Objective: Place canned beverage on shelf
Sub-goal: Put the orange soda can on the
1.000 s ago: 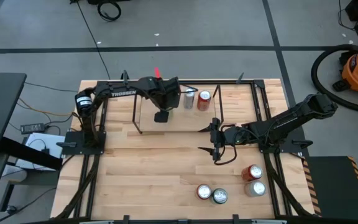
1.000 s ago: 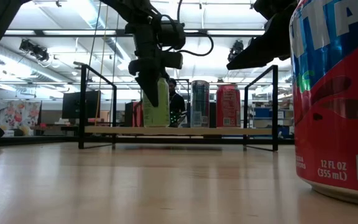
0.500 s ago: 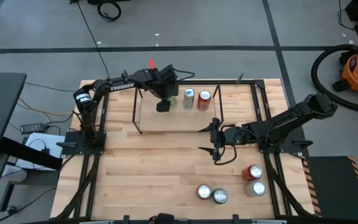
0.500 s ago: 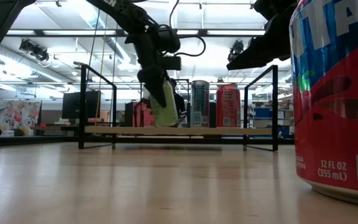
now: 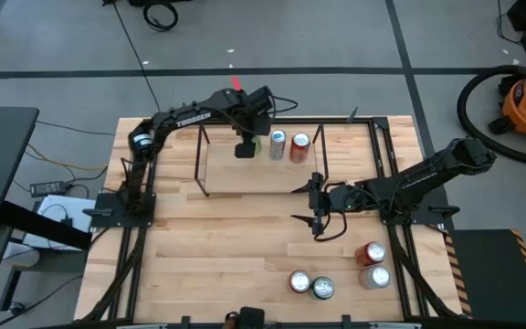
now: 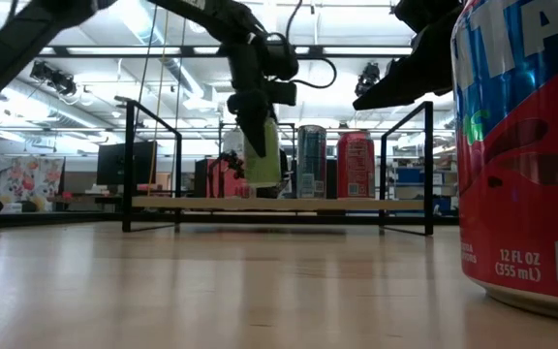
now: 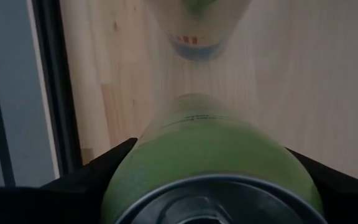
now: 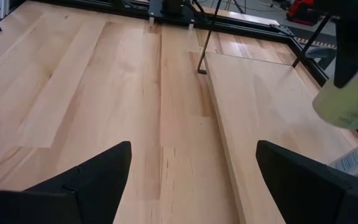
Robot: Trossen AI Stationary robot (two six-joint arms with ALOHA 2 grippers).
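**Green can held over the shelf deck**

Over the far side of the table, the left arm reaches out long from its base at the left edge, its wrist bent down above the shelf (image 5: 217, 174). The left gripper (image 5: 244, 148) is clamped on a green can (image 6: 263, 153), which hangs tilted just above the light wood deck, its lower end clear of the boards in the low view. Just beside it on the deck stand a dark silver can (image 6: 311, 161) and a red can (image 6: 356, 164), both upright. The right arm lies low and stretched toward the table's middle, its right gripper (image 5: 316, 207) spread apart and holding nothing, near the shelf's right end. Four more cans (image 5: 336, 272) stand grouped at the near right corner of the table (image 5: 217, 265).
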